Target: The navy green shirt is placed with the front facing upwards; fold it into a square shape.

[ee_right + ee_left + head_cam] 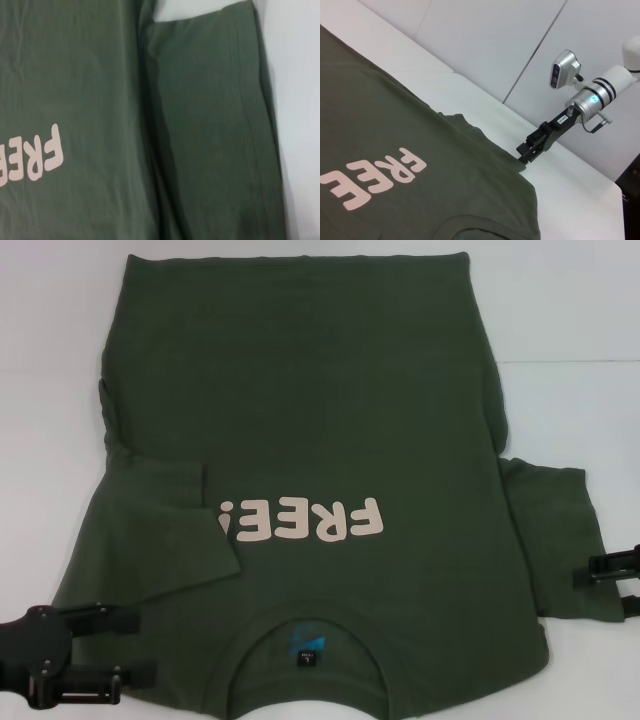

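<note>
At the sleeve (right side), right claw [590,572] meets navy green shirt [300,420].

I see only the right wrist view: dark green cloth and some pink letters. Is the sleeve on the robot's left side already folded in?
Observer: Yes. In the head view the left sleeve of the dark olive-green cotton T-shirt lies folded over the chest, reaching the pink "FREE!" lettering.
Operator: Where is the left gripper?
Observer: The left gripper is open, at the shirt's left corner on the collar side.
Operator: And the right gripper?
Observer: The right gripper is at the outer edge of the right sleeve, which lies flat, not folded.
</note>
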